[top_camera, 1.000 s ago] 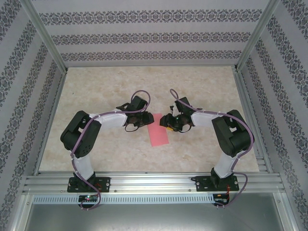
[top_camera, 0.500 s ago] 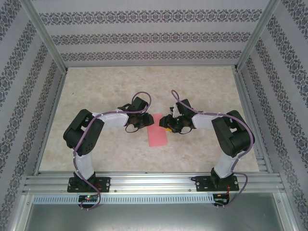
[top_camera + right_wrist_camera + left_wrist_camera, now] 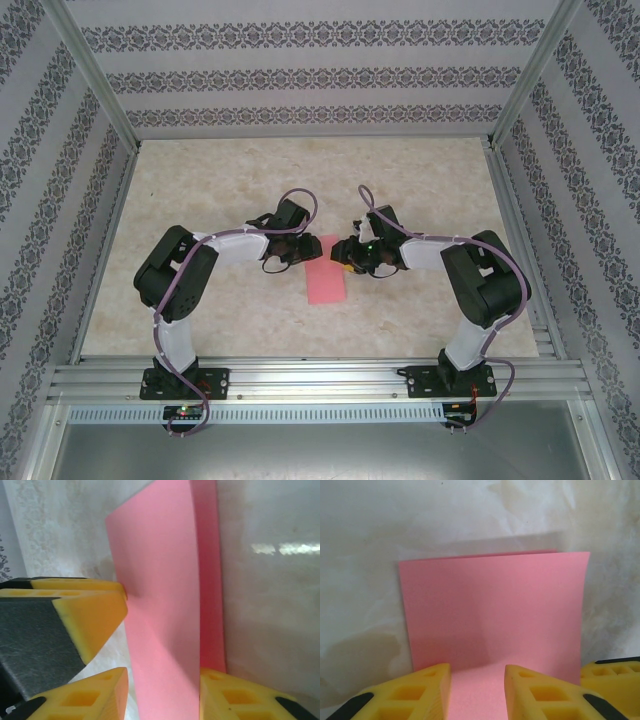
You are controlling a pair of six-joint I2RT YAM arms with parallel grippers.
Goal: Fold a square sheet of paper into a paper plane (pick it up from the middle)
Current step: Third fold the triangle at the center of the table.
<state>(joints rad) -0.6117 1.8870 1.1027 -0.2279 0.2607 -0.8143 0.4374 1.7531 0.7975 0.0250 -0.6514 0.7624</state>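
The square sheet of paper (image 3: 326, 281) is pink-red and lies folded into a narrow rectangle on the tabletop between my two grippers. My left gripper (image 3: 303, 250) sits low at its left edge. In the left wrist view its yellow fingers (image 3: 427, 690) stand apart over the paper (image 3: 492, 605), the left gripper (image 3: 477, 675) open. My right gripper (image 3: 344, 256) is at the paper's right edge. In the right wrist view a raised flap of the paper (image 3: 160, 580) stands between the apart fingers of the right gripper (image 3: 162, 680). The left gripper's finger (image 3: 85, 615) shows beside that flap.
The marbled tabletop (image 3: 300, 170) stretches free behind the grippers. Patterned walls (image 3: 300, 75) and aluminium posts enclose it on three sides. A metal rail (image 3: 320, 380) carrying both arm bases runs along the near edge.
My right gripper has edged left towards the paper and its jaws have narrowed. The paper looks about as wide from above as before. The left gripper has hardly moved.
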